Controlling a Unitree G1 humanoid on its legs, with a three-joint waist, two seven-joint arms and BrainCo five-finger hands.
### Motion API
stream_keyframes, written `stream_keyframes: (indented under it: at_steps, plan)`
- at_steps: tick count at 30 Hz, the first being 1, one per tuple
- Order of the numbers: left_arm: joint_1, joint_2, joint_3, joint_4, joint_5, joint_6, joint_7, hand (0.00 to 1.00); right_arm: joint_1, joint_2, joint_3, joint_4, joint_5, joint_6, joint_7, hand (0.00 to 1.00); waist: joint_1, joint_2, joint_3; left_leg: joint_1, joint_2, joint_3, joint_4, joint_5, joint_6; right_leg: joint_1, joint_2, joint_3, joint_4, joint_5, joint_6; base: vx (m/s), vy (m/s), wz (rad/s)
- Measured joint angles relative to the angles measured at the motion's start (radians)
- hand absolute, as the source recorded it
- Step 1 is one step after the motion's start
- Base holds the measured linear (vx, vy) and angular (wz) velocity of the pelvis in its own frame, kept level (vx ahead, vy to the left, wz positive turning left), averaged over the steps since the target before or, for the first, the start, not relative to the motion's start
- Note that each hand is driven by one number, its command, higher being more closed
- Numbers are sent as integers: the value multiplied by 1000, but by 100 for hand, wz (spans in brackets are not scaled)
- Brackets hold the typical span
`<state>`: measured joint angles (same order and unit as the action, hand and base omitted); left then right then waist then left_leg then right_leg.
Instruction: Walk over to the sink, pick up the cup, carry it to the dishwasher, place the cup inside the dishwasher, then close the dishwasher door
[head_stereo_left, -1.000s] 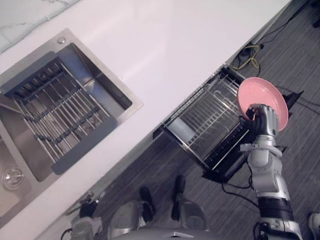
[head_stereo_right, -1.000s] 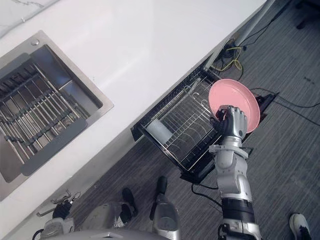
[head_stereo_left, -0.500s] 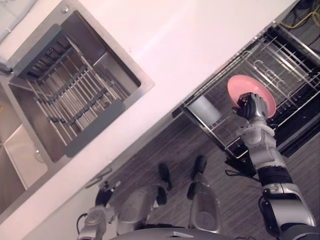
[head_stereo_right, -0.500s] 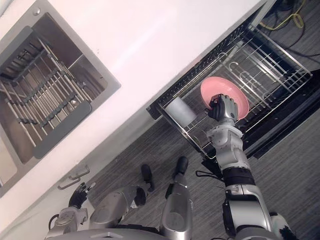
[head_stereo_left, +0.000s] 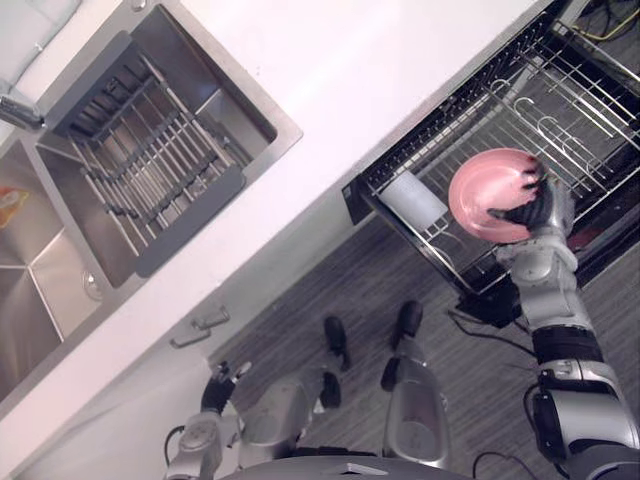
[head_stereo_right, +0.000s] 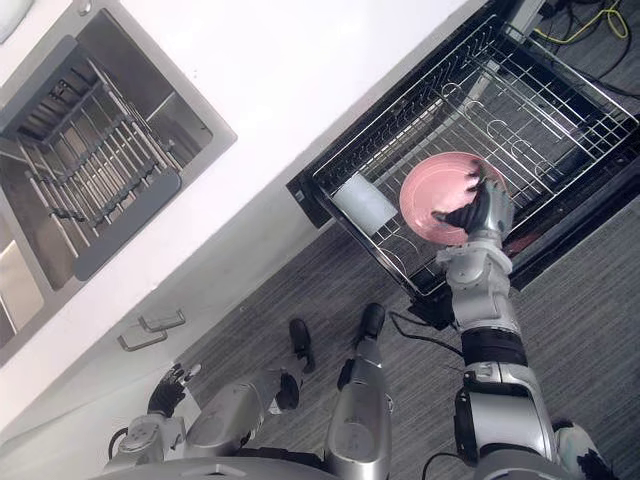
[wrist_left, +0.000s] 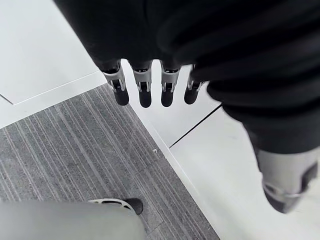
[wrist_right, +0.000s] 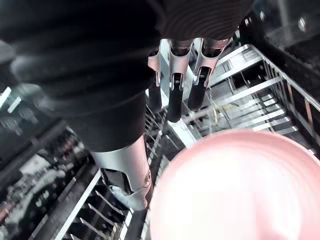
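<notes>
My left hand (wrist_left: 145, 91) hung low at my side, fingers straight and loosely spread, holding nothing. Ahead, my right hand (head_stereo_left: 532, 208) had let go of a pink plate (head_stereo_left: 483, 192), fingers opening clear of its rim; the plate lay in the pulled-out dishwasher rack (head_stereo_left: 455, 115). A white cup (head_stereo_left: 412, 200) lay in the rack's corner beside the plate. Beyond were the white counter (head_stereo_left: 380, 60) and the sink (head_stereo_left: 40, 270)

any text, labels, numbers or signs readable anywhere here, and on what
None: no word, label, number or sign can be read on the plate, the cup, the rack, the counter or the sink.
</notes>
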<state>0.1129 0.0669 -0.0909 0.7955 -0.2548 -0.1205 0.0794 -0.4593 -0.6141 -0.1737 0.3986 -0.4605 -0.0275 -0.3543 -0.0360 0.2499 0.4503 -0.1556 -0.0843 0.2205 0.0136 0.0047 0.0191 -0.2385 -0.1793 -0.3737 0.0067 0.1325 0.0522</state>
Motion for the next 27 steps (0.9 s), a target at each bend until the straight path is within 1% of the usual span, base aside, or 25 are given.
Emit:
stream_keyframes:
  at_steps: [2, 3, 4, 5, 6, 7, 9, 10, 11, 12, 13, 15, 17, 18, 19, 20, 21, 23, 24, 25, 26, 27]
  plan:
    - [0, 0, 2, 0, 0, 0, 0, 0, 21, 2, -39, -75, 16, -5, -11, 0, -7, -1, -1, 4, 2, 1, 0, 0, 0, 11, 4, 0, -13, 7, 0, 0, 0, 0]
    - [0, 0, 5, 2, 0, 0, 1, 0, 38, 7, -77, -113, 55, -14, -37, 0, -12, -6, -4, 10, 4, 2, 0, 1, 2, 23, 9, -1, -25, 13, 1, 0, 0, 0]
    - [1, 0, 11, 4, 1, 1, 2, 0, 52, 18, -121, -122, 104, -18, -53, 0, -17, -15, -12, 19, 6, 3, 0, 1, 2, 34, 12, 0, -32, 18, 7, 0, 0, 0]
    - [2, 0, 13, 6, 1, 1, 3, 0, 64, 22, -145, -122, 135, -18, -64, 0, -19, -19, -26, 19, 7, 4, 0, 0, 1, 35, 14, 0, -33, 19, 6, 47, -13, -2]
    - [5, 0, 16, 7, 1, 1, 5, 0, 98, 31, -198, -121, 211, -18, -85, 0, -22, -31, -56, 21, 10, 5, 0, -1, 0, 37, 17, 0, -34, 19, 4, 77, -13, -3]
    - [6, 0, 22, 7, 1, 1, 5, 0, 115, 38, -230, -120, 243, -19, -94, 0, -25, -39, -66, 28, 12, 7, -1, -2, 0, 43, 19, 1, -34, 19, 4, 106, -16, -11]
    - [11, -7, 62, 9, 1, 3, 21, 0, 189, 66, -348, -112, 373, -19, -131, 0, -33, -81, -95, 77, 18, 28, -5, -12, -14, 82, 25, 11, -33, 8, 5, 78, -12, -23]
    - [16, -8, 69, 9, 1, 3, 23, 0, 208, 68, -365, -111, 405, -18, -140, 0, -37, -89, -109, 81, 19, 30, -7, -13, -16, 84, 27, 14, -33, 6, 5, 55, -7, -21]
    - [23, -10, 82, 11, 1, 3, 25, 0, 236, 71, -392, -111, 488, -14, -150, 0, -51, -102, -130, 93, 20, 33, -17, -13, -16, 89, 29, 18, -33, 3, 5, 52, -6, -13]
    - [23, -10, 89, 15, 0, 4, 29, 0, 260, 82, -424, -109, 581, -6, -150, 100, -63, -111, -136, 105, 21, 39, -20, -13, -16, 98, 31, 23, -32, 2, 5, 27, -2, -13]
    - [23, -11, 89, 20, -1, 3, 32, 0, 272, 92, -441, -105, 625, -1, -149, 100, -65, -116, -140, 108, 21, 45, -19, -13, -16, 98, 31, 28, -30, 1, 5, -10, 1, -16]
    - [23, -16, 90, 25, -15, 3, 50, 0, 307, 144, -478, -57, 759, 14, -135, 100, -75, -118, -142, 112, 22, 55, -20, -14, -18, 97, 32, 33, -26, -2, 2, -46, 0, -11]
    - [23, -19, 91, 39, -17, 4, 56, 0, 329, 186, -476, -10, 822, 24, -118, 100, -77, -118, -142, 108, 26, 56, -20, -16, -20, 93, 35, 33, -27, -3, 2, -70, -8, 1]
    - [23, -22, 91, 46, -17, 7, 66, 0, 340, 235, -473, 23, 868, 37, -87, 100, -75, -116, -141, 94, 31, 58, -19, -23, -21, 80, 40, 30, -27, -5, -11, -96, -15, 3]
    - [23, -23, 91, 47, -17, 7, 69, 0, 340, 253, -472, 26, 878, 40, -79, 100, -74, -113, -140, 84, 33, 58, -19, -26, -19, 71, 41, 29, -28, -4, -14, -130, -19, 0]
    - [22, -29, 91, 46, -17, 8, 71, 0, 336, 271, -462, 33, 897, 45, -61, 100, -68, -106, -134, 65, 36, 61, -17, -29, -17, 55, 43, 26, -30, -1, -17, -102, -10, -4]
    - [22, -37, 91, 46, -17, 11, 71, 0, 329, 272, -452, 47, 907, 45, -42, 100, -59, -94, -126, 47, 39, 67, -17, -29, -16, 42, 43, 23, -31, 0, -18, -128, -13, -3]
    - [21, -42, 90, 46, -17, 13, 73, 0, 325, 271, -448, 52, 907, 45, -24, 100, -50, -83, -116, 28, 45, 81, -18, -31, -14, 28, 43, 11, -35, -1, -18, -63, -12, 9]
    - [20, -41, 90, 46, -17, 13, 77, 0, 315, 268, -431, 52, 907, 44, -18, 100, -50, -68, -108, 29, 47, 81, -22, -24, -17, 26, 42, 6, -38, 6, -27, 12, -13, 16]
    - [20, -39, 90, 46, -18, 13, 84, 0, 293, 260, -406, 60, 907, 44, -4, 100, -48, -72, -87, 31, 47, 80, -35, -9, -14, 20, 42, 3, -32, 12, -32, 21, -13, 12]
    - [20, -38, 90, 46, -19, 13, 87, 0, 276, 255, -395, 67, 907, 43, 5, 100, -46, -68, -85, 25, 47, 80, -37, -4, -21, 11, 42, 3, -30, 13, -32, 8, -7, 3]
    - [20, -38, 89, 41, -21, 13, 88, 0, 233, 240, -378, 89, 906, 42, 19, 100, -45, -57, -79, 12, 48, 76, -37, 1, -20, -1, 43, -1, -29, 14, -34, 27, -3, 5]
